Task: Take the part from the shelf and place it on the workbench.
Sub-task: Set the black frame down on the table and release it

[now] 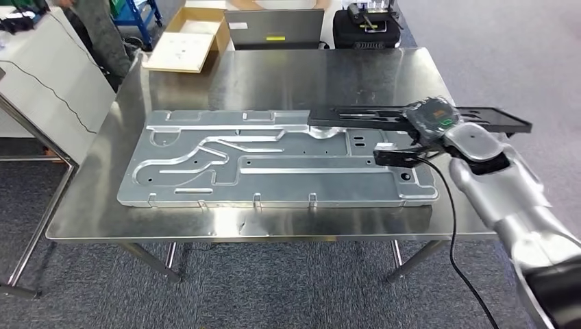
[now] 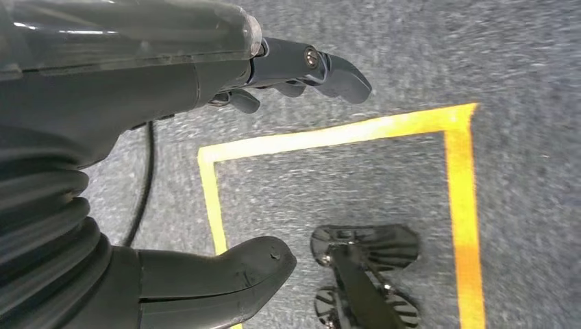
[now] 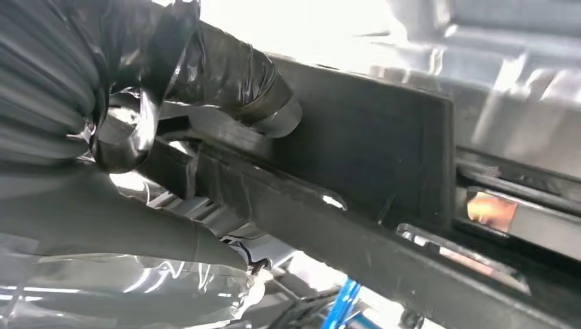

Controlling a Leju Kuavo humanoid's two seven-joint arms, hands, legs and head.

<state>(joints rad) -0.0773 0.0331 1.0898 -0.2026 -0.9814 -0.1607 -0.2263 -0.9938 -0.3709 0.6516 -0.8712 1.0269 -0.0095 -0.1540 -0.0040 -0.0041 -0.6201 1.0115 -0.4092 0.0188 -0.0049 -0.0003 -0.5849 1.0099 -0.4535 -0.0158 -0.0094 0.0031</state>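
While the steel worktop (image 1: 288, 75) carries a big grey stamped panel (image 1: 274, 161), the long black part (image 1: 363, 116) is held above that panel's far right corner, jutting past the worktop's edge. The right hand (image 1: 428, 123) has its fingers (image 3: 233, 75) clamped on it. The left hand (image 2: 157, 137) hangs above carpet, fingers apart.

Part (image 1: 384, 117) overlaps plate (image 1: 274, 161) — only the plate is on workbench (image 1: 288, 75).

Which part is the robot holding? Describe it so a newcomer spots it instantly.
Start at the steel workbench with the big silver stamped panel lying on it. Over the panel's far right corner, the right hand grips a long, flat black part that sticks out past the bench's right edge. It is the dark, slim piece against bright metal.
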